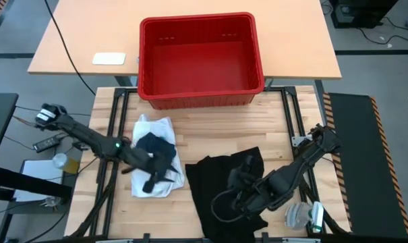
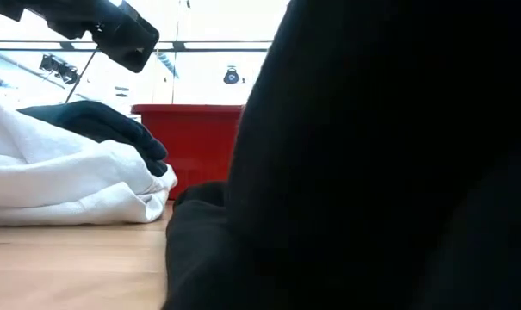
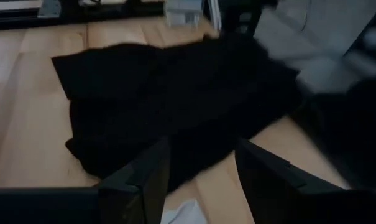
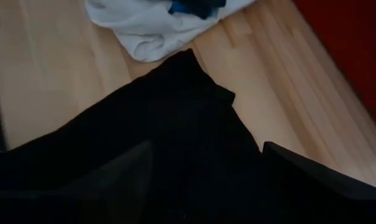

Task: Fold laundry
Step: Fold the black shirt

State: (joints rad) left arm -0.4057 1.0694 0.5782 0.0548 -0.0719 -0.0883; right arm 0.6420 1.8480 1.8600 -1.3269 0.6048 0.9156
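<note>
soft cloth, flat wood: where to pinch the black piece

clearly the large black garment point(image 1: 224, 182) is the piece in hand: a limp, matte sheet lying roughly flat on the table, at about five o'clock from the table's middle in the high view. it should handle light and floppy, with no stiffness to help it keep a fold, so my guess is a pinch at a corner or along a hem will do better than a grab in the middle, where the cloth would only bunch. its edge nearest the pile comes to a point, a likely hold.

over it sits the right gripper point(image 1: 239, 181), fingers spread apart and holding nothing, well above the cloth.

at nine o'clock from that garment lies the white shirt point(image 1: 164, 181), crumpled and thick-looking, with a smaller dark garment point(image 1: 154, 145) heaped on top. the left gripper point(image 1: 152, 181) is over this pile, fingers parted and empty as its wrist view shows.

beneath everything is the table point(image 1: 217, 135), pale slatted wood, smooth, so cloth may slide when dragged. at twelve o'clock stands the red crate point(image 1: 200, 91), rigid plastic with ribbed walls.
</note>
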